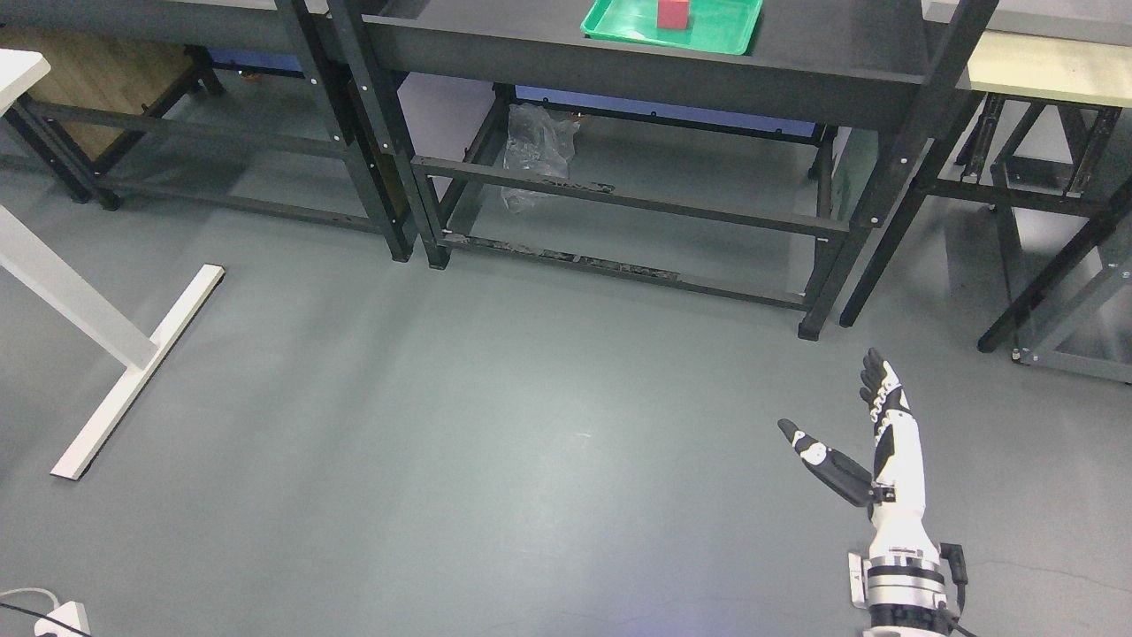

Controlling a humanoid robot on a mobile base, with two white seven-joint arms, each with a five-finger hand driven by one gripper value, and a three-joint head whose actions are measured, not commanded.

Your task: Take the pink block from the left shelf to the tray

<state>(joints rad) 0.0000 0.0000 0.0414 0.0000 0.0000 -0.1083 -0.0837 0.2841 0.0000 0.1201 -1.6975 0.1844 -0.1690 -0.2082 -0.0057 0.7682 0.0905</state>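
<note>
Single head view, high, tilted down at floor; shelf frame far beyond fingers of right hand, near lower-right edge.

A small red-pink block sits inside a flat green plastic tray. The tray rests on top of a dark metal shelf rack at the top of the picture. Under the rack, a crumpled clear plastic bag lies on the grey floor. The robot's white and black right hand comes in from the bottom right, high above the floor. Its fingers are straight and spread, thumb out to the side, holding nothing. A white table leg stands on the left.
</note>
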